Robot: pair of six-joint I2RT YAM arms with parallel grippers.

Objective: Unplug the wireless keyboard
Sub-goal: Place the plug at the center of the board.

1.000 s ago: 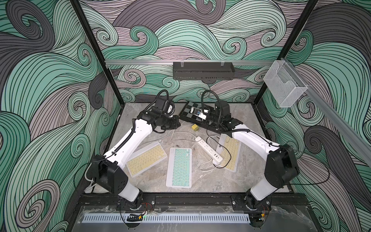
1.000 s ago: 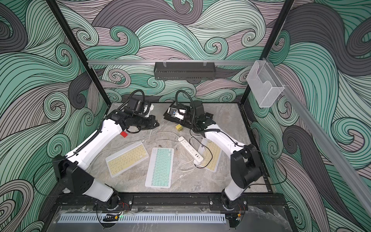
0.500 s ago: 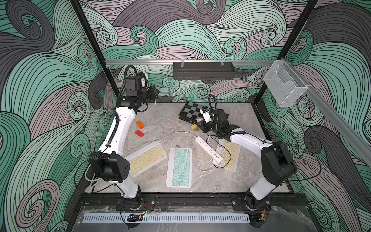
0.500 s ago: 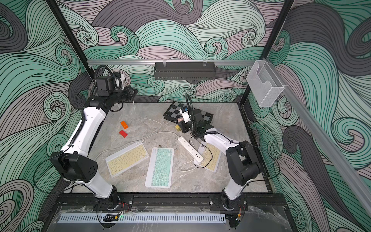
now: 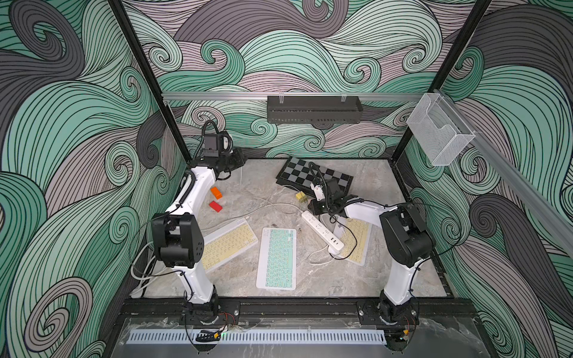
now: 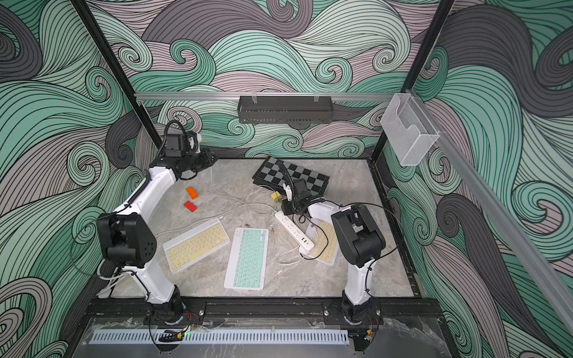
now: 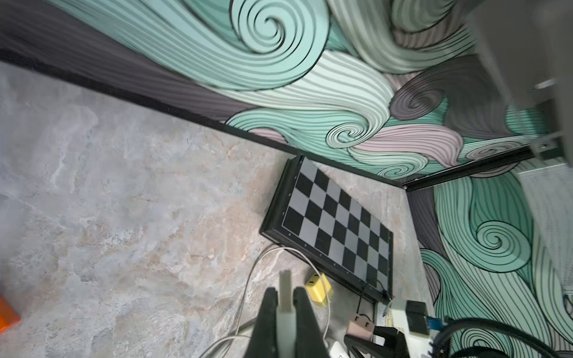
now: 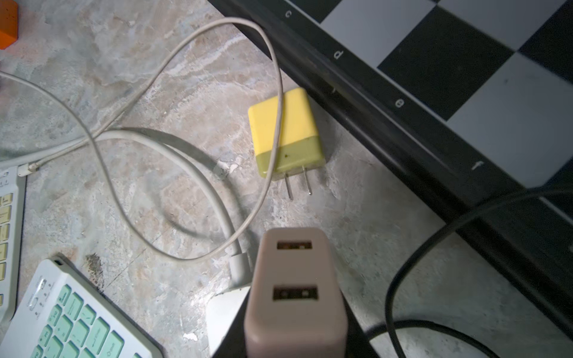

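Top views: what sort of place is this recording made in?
Probably a lab robot cell, not a home: wave-patterned wall panels in a black frame enclose a marble-look tabletop, with a left arm and right arm mounted on the front rail.

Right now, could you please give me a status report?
Left gripper shut on white plug, raised. Right gripper shut on pink charger, ports empty. Cable's other end at yellow keyboard. Cable draped over yellow charger.

Power strip [image 5: 322, 231] partly hides a yellow keyboard [image 5: 360, 232]
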